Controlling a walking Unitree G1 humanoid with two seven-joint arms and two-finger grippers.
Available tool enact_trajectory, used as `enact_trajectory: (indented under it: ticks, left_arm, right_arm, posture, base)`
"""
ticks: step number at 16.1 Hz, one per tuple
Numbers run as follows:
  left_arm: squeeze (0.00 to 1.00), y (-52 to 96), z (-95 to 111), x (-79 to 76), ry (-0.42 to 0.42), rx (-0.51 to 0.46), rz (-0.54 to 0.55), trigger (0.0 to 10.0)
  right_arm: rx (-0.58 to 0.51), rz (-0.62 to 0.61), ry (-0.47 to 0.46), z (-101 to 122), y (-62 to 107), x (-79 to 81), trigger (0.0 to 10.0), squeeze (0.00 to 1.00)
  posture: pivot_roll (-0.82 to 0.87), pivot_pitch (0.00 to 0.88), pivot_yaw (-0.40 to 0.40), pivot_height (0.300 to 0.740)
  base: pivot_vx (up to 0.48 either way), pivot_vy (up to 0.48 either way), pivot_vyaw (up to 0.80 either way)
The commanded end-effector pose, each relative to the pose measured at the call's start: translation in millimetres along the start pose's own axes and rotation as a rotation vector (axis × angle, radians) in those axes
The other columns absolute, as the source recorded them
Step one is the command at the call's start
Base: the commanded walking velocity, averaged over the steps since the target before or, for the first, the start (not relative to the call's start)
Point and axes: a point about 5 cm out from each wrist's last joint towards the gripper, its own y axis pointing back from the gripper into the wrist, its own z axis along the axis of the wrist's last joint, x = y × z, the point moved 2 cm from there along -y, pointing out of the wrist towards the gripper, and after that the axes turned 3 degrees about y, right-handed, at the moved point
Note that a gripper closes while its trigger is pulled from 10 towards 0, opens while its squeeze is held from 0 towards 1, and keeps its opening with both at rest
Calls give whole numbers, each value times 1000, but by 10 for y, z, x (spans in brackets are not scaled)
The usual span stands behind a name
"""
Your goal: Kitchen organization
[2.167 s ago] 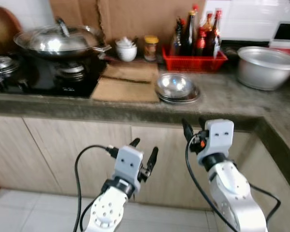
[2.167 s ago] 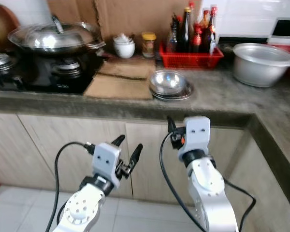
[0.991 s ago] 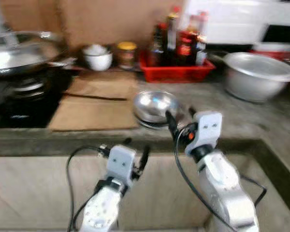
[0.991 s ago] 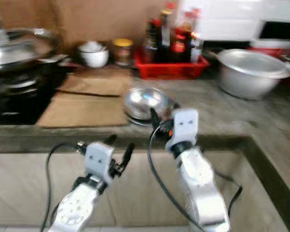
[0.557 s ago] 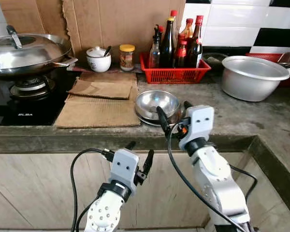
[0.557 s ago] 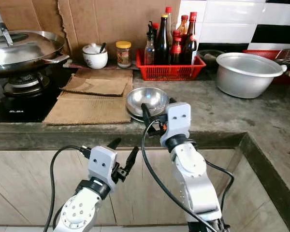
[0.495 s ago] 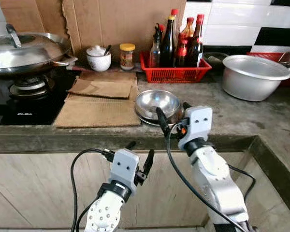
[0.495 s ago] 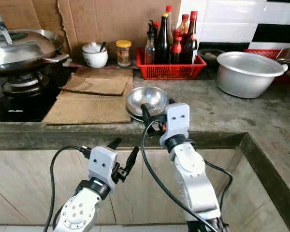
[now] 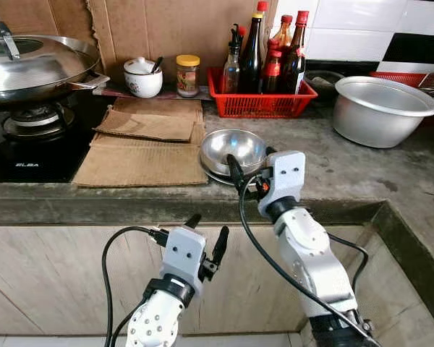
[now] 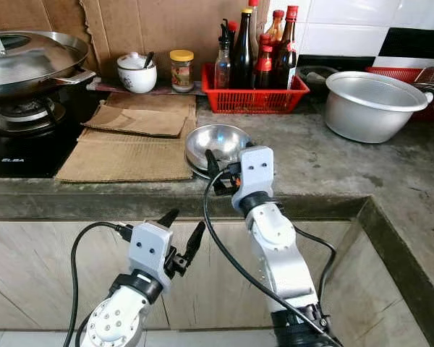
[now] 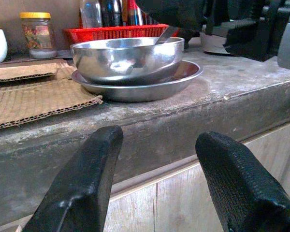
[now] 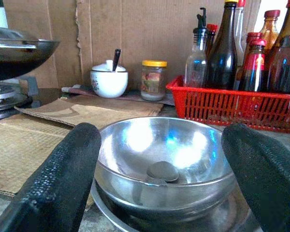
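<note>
1. The right hand [image 9: 249, 173] is open, with its fingers just in front of the bowl [image 9: 233, 148].
2. The bowl sits on a plate [image 11: 179, 77] on the counter [image 9: 333, 170], near the front edge.
3. The left hand [image 9: 206, 238] is open too, low down, below the counter edge.
4. Cardboard [image 9: 141, 155] lies beside the bowl.

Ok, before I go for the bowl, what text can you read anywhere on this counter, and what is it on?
"ELBA": on the front edge of the black gas hob.
Yellow-lidded jar: label printed, too blurred to read.
Bottles in the red basket: labels too small to read.
Steel bowl, by the right gripper: no markings visible.
</note>
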Motion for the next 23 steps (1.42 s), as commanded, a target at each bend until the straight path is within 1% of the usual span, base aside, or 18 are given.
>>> enact_trajectory:
  ticks: [1, 9, 13, 14, 15, 23]
  left_arm:
    - [0, 3, 61, -7, -3, -16, 3, 10000]
    - [0, 5, 59, -12, -5, -16, 5, 10000]
    - [0, 7, 58, -18, -5, -17, 1, 10000]
    - [0, 4, 59, -16, -5, -18, 0, 10000]
    - [0, 2, 60, -15, -6, -18, 0, 10000]
    - [0, -20, 65, -22, -3, -21, 1, 10000]
  right_arm:
    - [-6, -6, 11, 4, -37, -5, 10000, 0]
    - [5, -11, 27, -68, -167, 14, 10000, 0]
    - [10, -4, 31, -98, -182, 26, 10000, 0]
    - [14, 0, 30, -106, -190, 32, 4588, 0]
    - [20, 4, 30, -121, -196, 35, 0, 0]
    - [-10, -19, 39, -42, -271, -24, 0, 0]
  posture:
    - [107, 40, -89, 740]
    - [111, 27, -98, 740]
    - [112, 24, -96, 740]
    - [111, 22, -99, 740]
    - [111, 21, -99, 740]
    - [104, 32, -99, 740]
  base:
    - [0, 0, 0]
    - [0, 0, 0]
    - [0, 0, 0]
    - [0, 0, 0]
    - [0, 0, 0]
    - [0, 0, 0]
